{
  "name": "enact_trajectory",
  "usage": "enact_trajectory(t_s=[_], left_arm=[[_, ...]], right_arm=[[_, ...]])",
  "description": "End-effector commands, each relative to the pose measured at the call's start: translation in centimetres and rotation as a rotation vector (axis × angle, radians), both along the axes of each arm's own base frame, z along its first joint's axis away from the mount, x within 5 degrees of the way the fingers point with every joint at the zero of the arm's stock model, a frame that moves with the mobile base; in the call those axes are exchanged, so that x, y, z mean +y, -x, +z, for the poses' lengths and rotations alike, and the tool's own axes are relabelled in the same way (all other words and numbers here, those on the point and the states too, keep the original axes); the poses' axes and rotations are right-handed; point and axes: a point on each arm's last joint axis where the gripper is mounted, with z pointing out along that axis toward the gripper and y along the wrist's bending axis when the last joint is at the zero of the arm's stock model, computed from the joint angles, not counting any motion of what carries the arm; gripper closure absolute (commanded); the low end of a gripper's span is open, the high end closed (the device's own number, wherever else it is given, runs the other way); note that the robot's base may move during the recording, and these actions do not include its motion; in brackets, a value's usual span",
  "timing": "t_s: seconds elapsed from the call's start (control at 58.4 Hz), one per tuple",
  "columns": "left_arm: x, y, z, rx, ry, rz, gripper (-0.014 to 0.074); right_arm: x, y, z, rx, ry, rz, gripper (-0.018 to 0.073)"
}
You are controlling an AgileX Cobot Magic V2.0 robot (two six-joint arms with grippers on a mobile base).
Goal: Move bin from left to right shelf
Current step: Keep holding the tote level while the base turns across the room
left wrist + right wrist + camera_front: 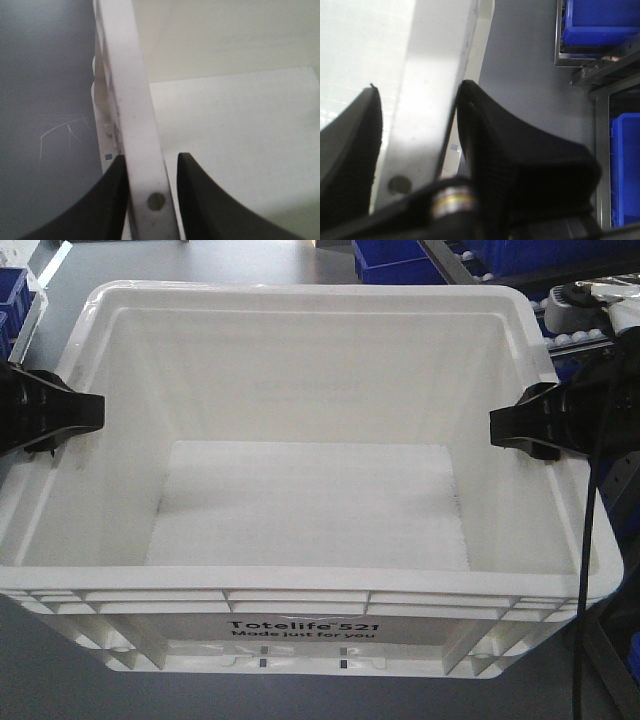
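On bin rims, both end effectors clamped

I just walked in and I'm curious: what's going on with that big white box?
A two-armed robot is holding the white Totelife tote by its side rims. The left gripper pinches the left rim and the right gripper pinches the right rim. The tote is empty. Blue totes sit in metal racks nearby. Whether the tote is already lifted cannot be told.

"Totelife 521" on bin front
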Motion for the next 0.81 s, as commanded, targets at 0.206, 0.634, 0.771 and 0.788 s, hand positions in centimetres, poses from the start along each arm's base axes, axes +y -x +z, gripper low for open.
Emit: enact_trajectory(t_s=[0.206,0.634,0.771,0.788], left_arm=[[-0.56,0.46,3.34,-0.175,0.114,-0.005,0.0603],[-0.56,0.46,3.34,-0.175,0.114,-0.005,0.0603],[-0.56,0.46,3.34,-0.175,0.114,-0.005,0.0603],[-0.56,0.46,3.34,-0.175,0.114,-0.005,0.0603]], right_arm=[[0.34,0.06,3.21,-0.175,-0.104,-0.015,0.0564],[0.34,0.06,3.21,-0.175,-0.104,-0.015,0.0564],[0.34,0.06,3.21,-0.175,-0.104,-0.015,0.0564],[0.34,0.06,3.21,-0.175,-0.104,-0.015,0.0564]])
